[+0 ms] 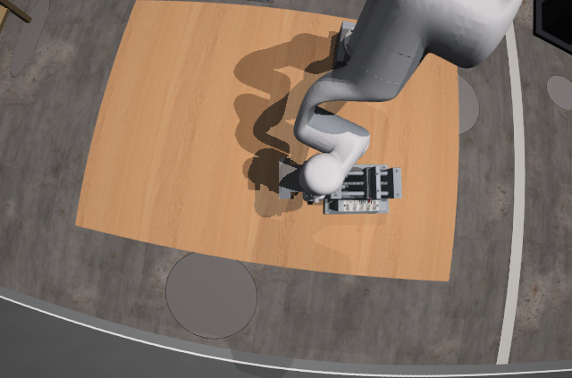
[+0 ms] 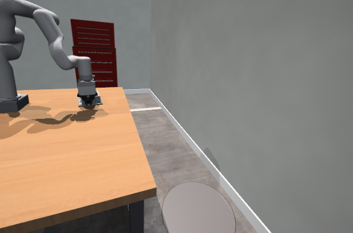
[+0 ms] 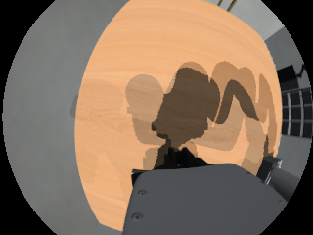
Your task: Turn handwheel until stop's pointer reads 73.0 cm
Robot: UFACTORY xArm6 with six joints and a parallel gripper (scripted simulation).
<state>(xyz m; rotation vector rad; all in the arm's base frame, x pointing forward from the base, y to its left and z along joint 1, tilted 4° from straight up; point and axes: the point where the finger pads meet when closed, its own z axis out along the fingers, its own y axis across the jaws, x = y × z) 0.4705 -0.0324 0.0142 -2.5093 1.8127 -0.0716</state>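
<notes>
Top view: my arm (image 1: 416,27) reaches over the desk (image 1: 175,133) to the stop fixture (image 1: 365,189), which sits toward the desk's right-front area. Scale strip (image 1: 357,205) along its front edge; pointer too small to read. Exterior view: my gripper (image 2: 89,101) points straight down at the fixture's end, clamped on the handwheel, itself mostly hidden. Wrist view: gripper body blocks the lower frame.

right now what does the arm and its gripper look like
The arm is smooth, rounded and matte white-grey, with tube-like links and a domed wrist joint. It stands on a dark grey square base plate. The gripper has a boxy light grey body and black fingers. No cables or markings show.
</notes>
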